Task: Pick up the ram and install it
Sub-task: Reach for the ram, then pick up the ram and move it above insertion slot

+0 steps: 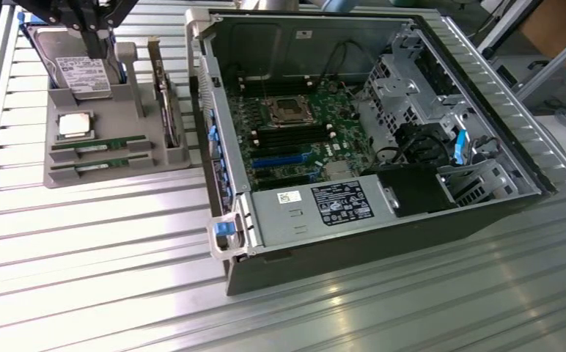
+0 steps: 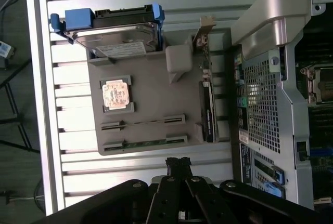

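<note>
Two ram sticks, thin green boards, stand on edge in slots at the near end of a grey holder [image 1: 156, 158]. One ram stick [image 1: 102, 144] [image 2: 143, 123] sits beside the other [image 1: 102, 166] [image 2: 145, 143]. My gripper [image 1: 95, 50] [image 2: 178, 162] hangs well above the holder, shut, with nothing between its fingers. In the exterior view it overlaps the hard drive at the holder's far end. The open computer case [image 1: 226, 183] lies at the exterior view's right, and its motherboard shows dark memory slots [image 1: 293, 136] below the processor socket [image 1: 290, 110].
The holder also carries a grey hard drive [image 1: 75, 73] [image 2: 117, 34], a square silver processor chip [image 1: 75, 125] [image 2: 115, 94] and an expansion card [image 1: 171, 117] [image 2: 207, 112] on edge. A ribbed metal table [image 1: 97, 242] lies under everything. The case wall [image 2: 263, 68] stands close beside the holder.
</note>
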`<action>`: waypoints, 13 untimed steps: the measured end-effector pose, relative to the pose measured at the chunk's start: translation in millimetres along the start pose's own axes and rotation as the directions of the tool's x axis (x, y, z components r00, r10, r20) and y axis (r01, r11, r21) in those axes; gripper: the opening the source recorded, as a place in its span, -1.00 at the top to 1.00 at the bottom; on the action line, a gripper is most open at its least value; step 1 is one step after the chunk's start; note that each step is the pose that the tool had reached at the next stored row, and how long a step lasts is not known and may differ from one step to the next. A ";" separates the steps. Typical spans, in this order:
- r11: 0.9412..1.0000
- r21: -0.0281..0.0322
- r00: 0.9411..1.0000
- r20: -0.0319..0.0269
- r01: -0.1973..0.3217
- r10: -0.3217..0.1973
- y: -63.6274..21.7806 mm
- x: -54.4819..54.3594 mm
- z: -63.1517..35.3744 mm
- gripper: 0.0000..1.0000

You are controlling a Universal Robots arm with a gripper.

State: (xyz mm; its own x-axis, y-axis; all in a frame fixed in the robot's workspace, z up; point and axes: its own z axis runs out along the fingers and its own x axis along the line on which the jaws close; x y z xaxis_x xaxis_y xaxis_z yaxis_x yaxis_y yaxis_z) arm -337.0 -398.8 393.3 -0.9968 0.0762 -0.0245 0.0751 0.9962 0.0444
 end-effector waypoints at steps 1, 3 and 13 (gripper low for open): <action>1.000 0.000 1.000 0.000 0.000 0.000 -0.1 1.1 0.0 0.79; 1.000 0.000 1.000 0.000 0.000 0.000 -0.3 4.1 -0.1 0.79; 1.000 0.000 1.000 0.000 0.000 0.000 -0.4 5.1 -0.2 0.79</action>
State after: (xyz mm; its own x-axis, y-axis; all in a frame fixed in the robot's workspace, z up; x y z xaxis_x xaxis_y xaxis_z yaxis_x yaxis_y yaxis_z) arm -342.1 -398.8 393.3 -0.9968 0.0762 -0.0245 0.0751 0.9962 0.0444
